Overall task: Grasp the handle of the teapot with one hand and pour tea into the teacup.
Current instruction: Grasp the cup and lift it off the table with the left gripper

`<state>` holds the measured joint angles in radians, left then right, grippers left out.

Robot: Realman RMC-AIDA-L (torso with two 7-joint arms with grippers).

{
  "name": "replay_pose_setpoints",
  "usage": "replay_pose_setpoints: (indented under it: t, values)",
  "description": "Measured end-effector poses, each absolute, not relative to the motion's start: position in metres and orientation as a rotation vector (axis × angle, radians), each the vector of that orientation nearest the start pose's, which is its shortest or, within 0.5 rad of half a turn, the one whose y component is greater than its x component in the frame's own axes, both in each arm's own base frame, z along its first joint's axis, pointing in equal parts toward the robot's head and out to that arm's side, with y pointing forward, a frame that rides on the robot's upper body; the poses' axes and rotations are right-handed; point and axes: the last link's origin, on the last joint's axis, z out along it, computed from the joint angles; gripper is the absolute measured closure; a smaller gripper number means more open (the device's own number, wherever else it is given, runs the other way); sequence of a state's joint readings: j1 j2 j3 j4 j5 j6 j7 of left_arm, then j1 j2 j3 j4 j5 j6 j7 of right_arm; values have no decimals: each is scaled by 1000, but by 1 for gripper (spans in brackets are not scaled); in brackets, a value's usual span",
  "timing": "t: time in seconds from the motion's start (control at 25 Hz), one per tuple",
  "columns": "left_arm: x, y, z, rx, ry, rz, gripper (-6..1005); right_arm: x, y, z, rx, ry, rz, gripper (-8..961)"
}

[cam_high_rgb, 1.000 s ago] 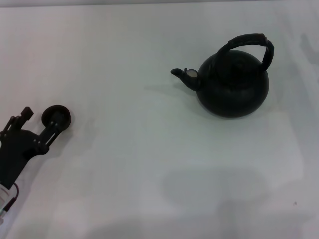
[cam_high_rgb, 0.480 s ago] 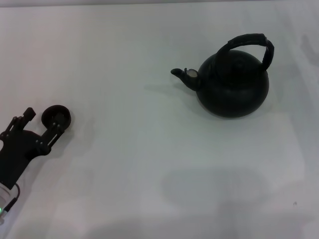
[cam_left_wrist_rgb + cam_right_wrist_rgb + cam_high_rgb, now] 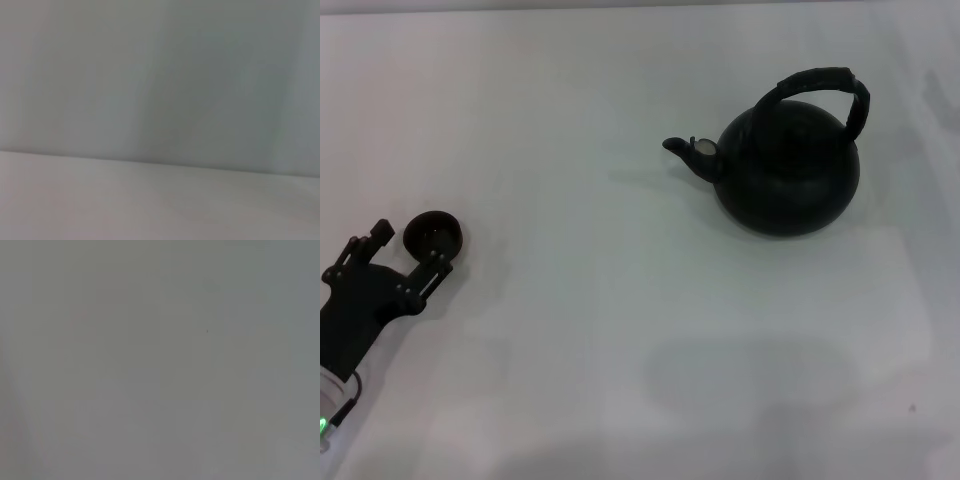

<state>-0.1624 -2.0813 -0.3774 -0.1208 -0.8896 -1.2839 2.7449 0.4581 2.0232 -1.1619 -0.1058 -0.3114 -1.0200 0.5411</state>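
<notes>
The teapot (image 3: 787, 170) is a big round black pot standing upright at the right rear of the white table, spout pointing left. Its handle (image 3: 823, 84) arches over the top, thick, black and ribbed, with nothing holding it. The teacup (image 3: 432, 232), tiny, dark and bowl-like, sits far to the left. My left gripper (image 3: 410, 249) is just in front of the teacup, open, one finger ending close to the cup's near rim and nothing between the fingers. The right gripper is out of view. Both wrist views show only blank pale surface.
The white table (image 3: 620, 320) spreads wide between teacup and teapot. A faint shadow lies on it at the front centre.
My left gripper has come down a little, close by the teacup, which stays put and now shows almost in full. The teapot has not moved.
</notes>
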Motion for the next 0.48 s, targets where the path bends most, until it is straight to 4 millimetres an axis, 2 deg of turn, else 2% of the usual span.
replay_pose_setpoints:
  t: [0.48]
  values:
    - [-367,208,-62,-1859,-808,-716,201,369,348,32,-1522,793,727,80]
